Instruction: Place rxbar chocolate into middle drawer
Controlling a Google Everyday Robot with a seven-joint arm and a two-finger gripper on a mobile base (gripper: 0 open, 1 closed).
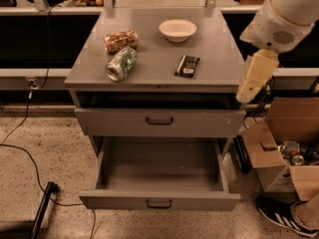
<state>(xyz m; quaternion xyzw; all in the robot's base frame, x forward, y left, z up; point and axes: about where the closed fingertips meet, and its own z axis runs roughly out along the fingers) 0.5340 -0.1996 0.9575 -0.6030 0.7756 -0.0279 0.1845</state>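
The rxbar chocolate (187, 65), a flat black bar with pale label marks, lies on the grey cabinet top (219, 44), right of centre. The middle drawer (159, 201), the lowest one, is pulled wide open and nothing shows inside it. The like grey drawer above it (159, 121) is nearly closed. My gripper (254, 78) is the pale end of the white arm. It hangs by the right edge of the cabinet top, to the right of the bar and apart from it, holding nothing that I can see.
A crushed green can (121, 63) lies on its side on the cabinet top, with a tan snack packet (121, 40) behind it and a white bowl (177, 30) at the back. A cardboard box (284, 153) and a shoe (281, 215) are at the right. Cables and a black pole (42, 208) lie on the floor at the left.
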